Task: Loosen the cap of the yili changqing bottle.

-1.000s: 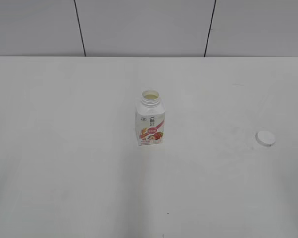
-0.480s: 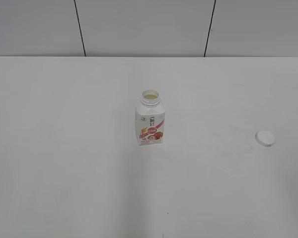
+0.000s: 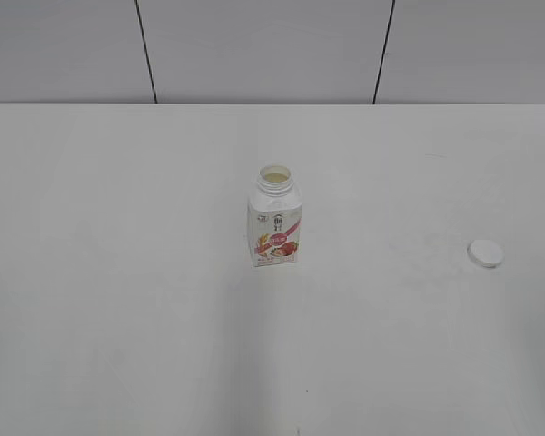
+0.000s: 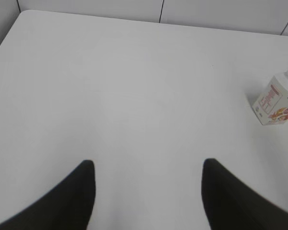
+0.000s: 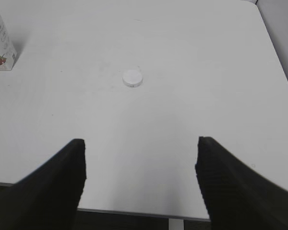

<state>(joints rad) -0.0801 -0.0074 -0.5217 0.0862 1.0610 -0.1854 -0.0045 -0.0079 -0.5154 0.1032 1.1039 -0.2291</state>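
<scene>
Smooth plastic bottle [image 3: 275, 222], matt white table [image 3: 118, 272]

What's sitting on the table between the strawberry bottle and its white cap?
Nothing: the exterior view shows only bare table between the bottle and the cap.

I counted one yili changqing bottle [image 3: 275, 219], one cap [image 3: 485, 253] at its 3 o'clock, and two grippers: left gripper [image 4: 148, 191], right gripper [image 5: 140, 179].

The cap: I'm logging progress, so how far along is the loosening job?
Done: the cap is fully off, lying flat on the table to the right of the upright bottle, whose neck is open. In hand: nothing; the left gripper and right gripper are open and empty. Left: apparently nothing.
</scene>
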